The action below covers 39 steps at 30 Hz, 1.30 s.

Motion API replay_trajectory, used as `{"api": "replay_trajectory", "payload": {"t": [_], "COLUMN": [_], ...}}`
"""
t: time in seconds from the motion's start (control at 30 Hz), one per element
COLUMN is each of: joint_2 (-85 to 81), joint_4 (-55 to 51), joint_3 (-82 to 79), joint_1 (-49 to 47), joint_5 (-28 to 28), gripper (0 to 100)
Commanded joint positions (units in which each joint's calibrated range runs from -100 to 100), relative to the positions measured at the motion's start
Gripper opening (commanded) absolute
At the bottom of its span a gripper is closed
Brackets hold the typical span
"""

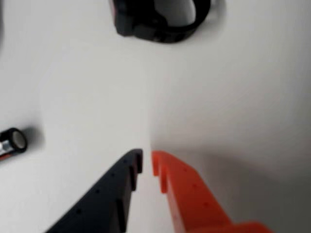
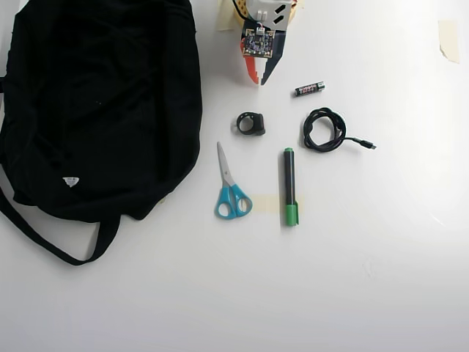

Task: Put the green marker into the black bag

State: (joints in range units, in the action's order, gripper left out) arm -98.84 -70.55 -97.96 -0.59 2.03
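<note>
White table (image 2: 381, 293): black bag (image 2: 95, 103), scissors (image 2: 230, 187), green marker (image 2: 289, 187), cable (image 2: 326, 130), battery (image 2: 309, 89).

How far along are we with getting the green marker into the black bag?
Nothing looks done yet. The green marker lies on the table between the scissors and the cable, apart from the black bag. The pincer holds nothing, its fingers close together in the wrist view, near the arm's base. Reaching, grasping, carrying and dropping it in the bag all remain.
</note>
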Motion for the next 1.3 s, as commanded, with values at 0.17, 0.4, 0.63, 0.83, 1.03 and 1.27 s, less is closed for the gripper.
{"api": "replay_trajectory", "payload": {"t": [0.17, 0.4, 0.63, 0.83, 1.03, 1.27], "joint_2": [0.4, 7.2, 23.4, 37.7, 49.6, 61.7], "joint_4": [6.6, 20.1, 27.1, 29.3, 31.4, 38.8], "joint_3": [-0.7, 3.0, 20.1, 35.8, 48.5, 58.2], "joint_1": [-0.4, -1.7, -4.3, -5.3, -5.3, -5.9], "joint_5": [0.2, 0.2, 0.3, 0.3, 0.3, 0.3], "gripper": [2, 2, 2, 2, 2, 2]}}
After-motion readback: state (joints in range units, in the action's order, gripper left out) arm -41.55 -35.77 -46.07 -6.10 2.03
